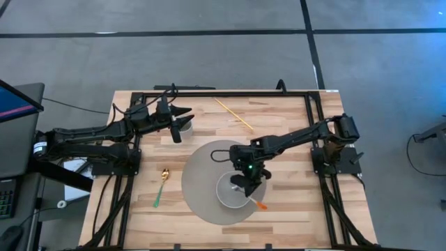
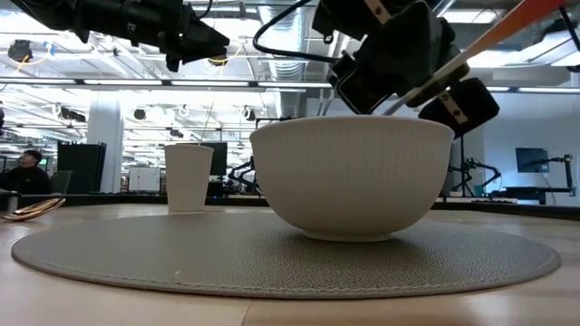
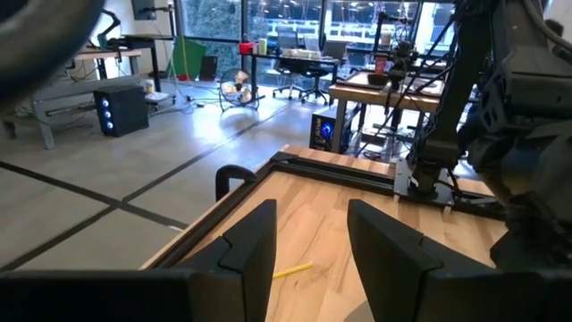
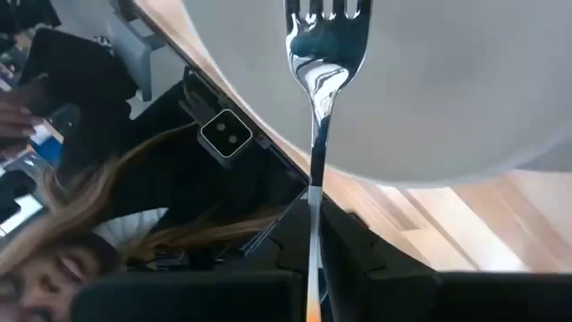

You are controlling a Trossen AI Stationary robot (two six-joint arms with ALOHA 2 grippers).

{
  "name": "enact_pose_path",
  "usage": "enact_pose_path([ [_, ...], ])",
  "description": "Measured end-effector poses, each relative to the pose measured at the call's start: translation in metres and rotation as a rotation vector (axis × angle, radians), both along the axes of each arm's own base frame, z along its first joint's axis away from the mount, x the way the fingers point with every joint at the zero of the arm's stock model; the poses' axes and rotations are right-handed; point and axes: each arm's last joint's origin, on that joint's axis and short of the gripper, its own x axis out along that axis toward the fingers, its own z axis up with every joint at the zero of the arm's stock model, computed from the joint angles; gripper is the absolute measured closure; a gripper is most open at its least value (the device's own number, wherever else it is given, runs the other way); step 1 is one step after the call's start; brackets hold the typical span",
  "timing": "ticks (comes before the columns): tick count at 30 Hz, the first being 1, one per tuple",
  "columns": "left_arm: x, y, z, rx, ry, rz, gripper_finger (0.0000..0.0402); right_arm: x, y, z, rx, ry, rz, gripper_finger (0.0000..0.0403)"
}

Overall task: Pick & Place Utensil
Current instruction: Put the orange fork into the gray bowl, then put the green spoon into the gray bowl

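My right gripper (image 1: 245, 185) hangs over the white bowl (image 1: 232, 191), which stands on the round grey mat (image 1: 202, 171), and is shut on a fork (image 4: 326, 45) with silver tines and an orange handle (image 1: 260, 205). The tines point into the bowl; in the low view the bowl's wall (image 2: 353, 177) hides them. My left gripper (image 1: 182, 113) is open and empty in the air above a white cup (image 1: 184, 128) near the table's far left. A spoon (image 1: 162, 185) with a gold bowl and green handle lies flat on the wood, left of the mat. My right gripper pinches the fork's thin metal shaft (image 4: 313, 255) between its two fingers, just ahead of the orange handle. The fork lies along the fingers, tilted, with its tines low inside the bowl and its handle (image 2: 507, 27) slanting up past the rim. Whether the tines touch the bowl cannot be told.
A yellow stick (image 1: 233, 113) lies on the far part of the table, also in the left wrist view as a yellow stick (image 3: 290, 268). A black frame (image 1: 223, 93) rims the table. Bare wood lies right of the mat and along the near edge.
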Motion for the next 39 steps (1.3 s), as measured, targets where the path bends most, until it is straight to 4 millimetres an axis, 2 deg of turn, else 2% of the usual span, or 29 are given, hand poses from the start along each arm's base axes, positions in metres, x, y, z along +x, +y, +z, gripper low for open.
enact_pose_path([
  [13,0.0,0.0,0.0,0.001,-0.003,0.0,0.0261,0.001,-0.005,0.0,-0.012,0.038,-0.057,0.0381],
  [22,0.0,0.0,0.0,0.001,-0.005,0.0,0.0261,0.011,-0.007,-0.019,0.026,0.038,-0.051,0.0398],
  [29,0.0,0.0,0.0,0.002,-0.006,0.0,0.0261,0.015,-0.006,-0.027,0.063,0.05,-0.045,0.0375],
  [39,0.0,0.0,0.001,0.002,-0.006,0.0,0.0261,0.017,-0.008,-0.027,0.041,0.035,-0.068,0.0345],
])
